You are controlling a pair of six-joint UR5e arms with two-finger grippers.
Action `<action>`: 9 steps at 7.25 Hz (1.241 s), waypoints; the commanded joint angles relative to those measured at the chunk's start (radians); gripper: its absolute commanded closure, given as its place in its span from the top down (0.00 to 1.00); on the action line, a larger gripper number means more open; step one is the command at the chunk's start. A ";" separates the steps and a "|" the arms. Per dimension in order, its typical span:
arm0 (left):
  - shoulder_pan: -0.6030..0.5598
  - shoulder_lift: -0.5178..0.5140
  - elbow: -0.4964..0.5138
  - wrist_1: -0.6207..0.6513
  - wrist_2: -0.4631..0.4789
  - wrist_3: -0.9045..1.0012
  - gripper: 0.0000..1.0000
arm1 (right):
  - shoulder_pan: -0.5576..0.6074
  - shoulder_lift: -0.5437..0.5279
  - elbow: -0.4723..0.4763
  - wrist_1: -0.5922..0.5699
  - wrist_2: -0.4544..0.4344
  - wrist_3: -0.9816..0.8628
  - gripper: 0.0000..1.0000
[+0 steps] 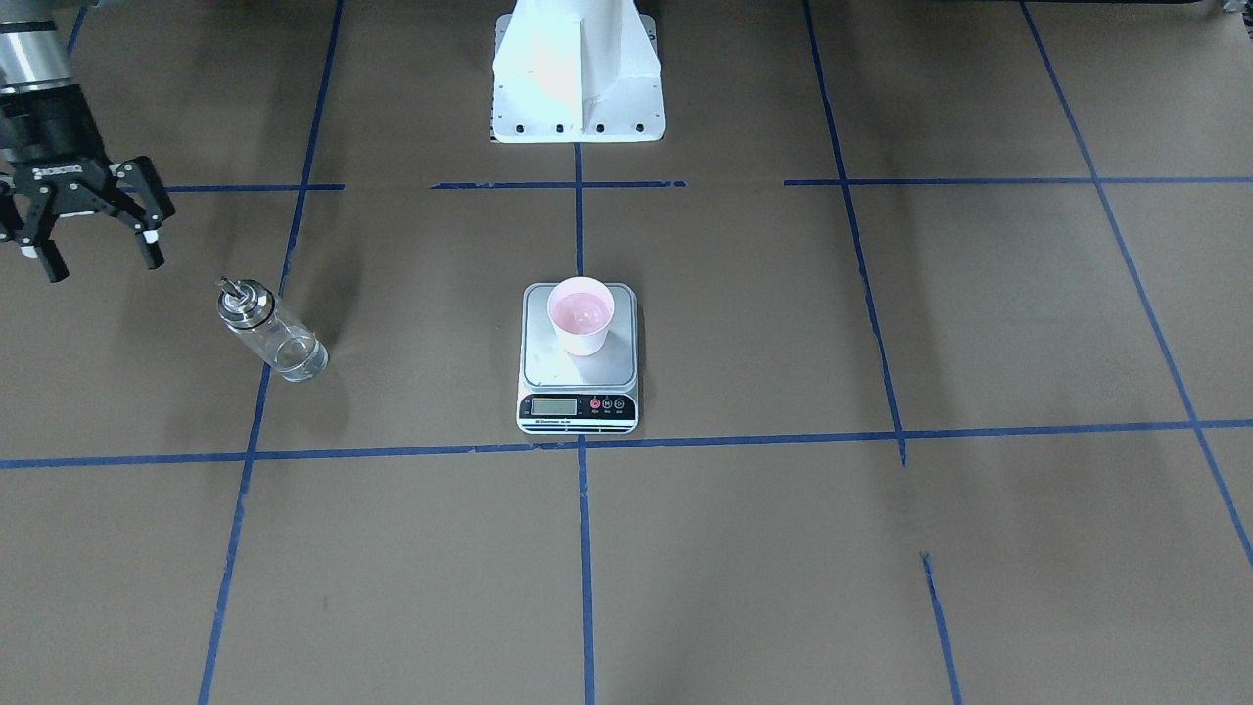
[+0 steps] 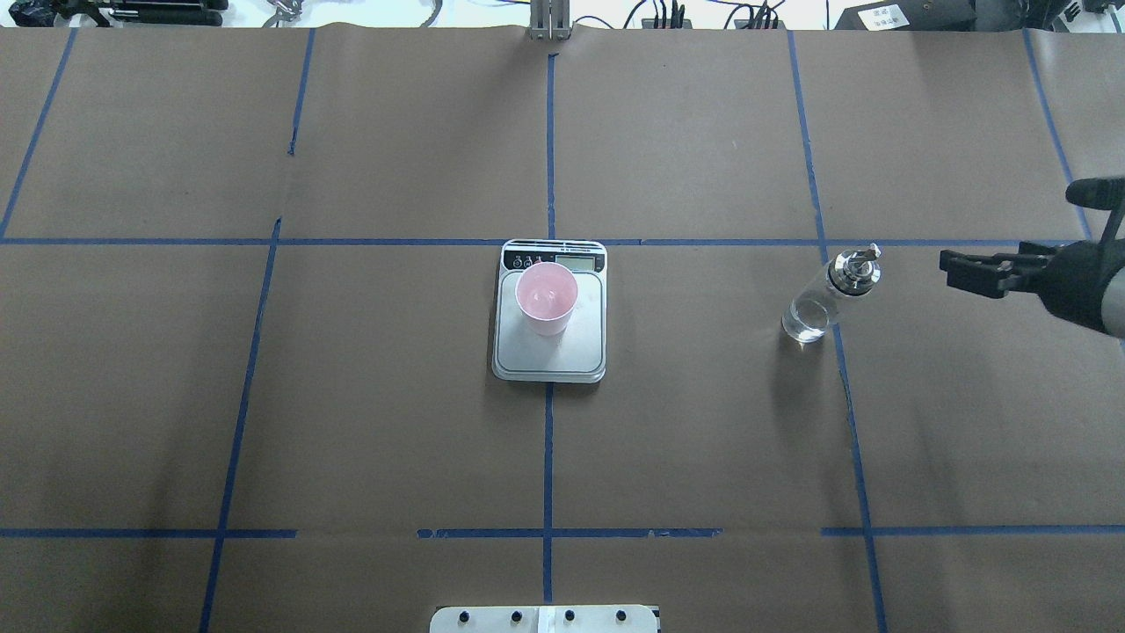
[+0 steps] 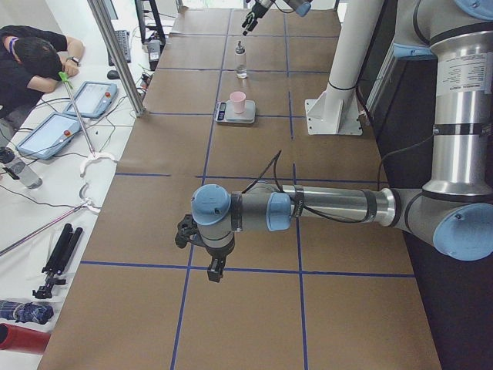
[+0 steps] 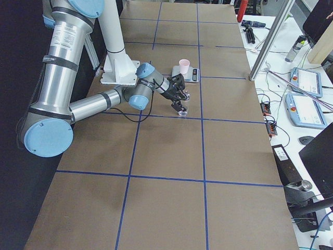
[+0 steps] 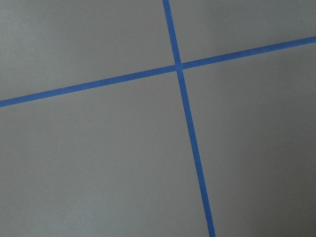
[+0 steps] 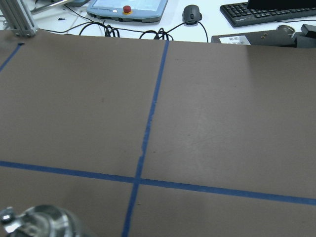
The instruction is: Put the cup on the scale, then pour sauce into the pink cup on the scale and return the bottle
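Bottle cap (image 6: 42, 222) shows in the bottom-left corner of the right wrist view, so the bottle (image 2: 822, 299) is close below the right jaws and off to one side. Right jaws are released, spread, empty, not touching the bottle. In the overhead view the bottle lies near them, toward the centre. Bottle is upright, long axis vertical, spout up, with a little clear sauce (image 1: 299, 364) at its bottom.

Right arm is far nearer. Left arm sits well apart at the other end. Left jaws show only from the side, so I cannot tell their state.

Cup (image 1: 580, 315) stands upright on the scale (image 1: 558, 370) mid-surface, well apart from the bottle. Surface (image 1: 783, 548) is flat brown paper with blue tape (image 5: 178, 65). Only paper and one tape line lie between jaws and bottle. Likely the right arm moves away next, leaving the bottle standing.
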 commanded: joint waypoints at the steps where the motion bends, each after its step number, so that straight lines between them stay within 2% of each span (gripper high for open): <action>1: 0.000 -0.002 0.002 -0.002 0.000 0.000 1.00 | 0.316 0.082 -0.163 -0.036 0.377 -0.171 1.00; 2: 0.000 -0.002 0.002 -0.002 0.000 0.000 1.00 | 0.395 0.154 -0.241 -0.128 0.490 -0.290 1.00; 4: 0.000 -0.003 0.001 -0.003 0.000 0.002 1.00 | 0.519 0.243 -0.308 -0.431 0.496 -0.625 1.00; 5: 0.000 -0.003 0.002 -0.003 0.000 0.002 1.00 | 0.597 0.292 -0.323 -0.631 0.515 -0.826 1.00; 6: 0.000 -0.003 0.002 -0.003 0.002 0.000 1.00 | 0.610 0.300 -0.323 -0.826 0.512 -0.908 1.00; 7: 0.000 -0.003 0.004 -0.002 0.003 0.000 1.00 | 0.612 0.264 -0.326 -0.900 0.517 -0.909 1.00; 8: 0.000 -0.003 0.004 -0.002 0.003 0.000 1.00 | 0.612 0.192 -0.338 -0.899 0.547 -0.895 1.00; 9: 0.000 -0.003 0.004 -0.002 0.003 0.000 1.00 | 0.614 0.168 -0.380 -0.899 0.611 -0.892 1.00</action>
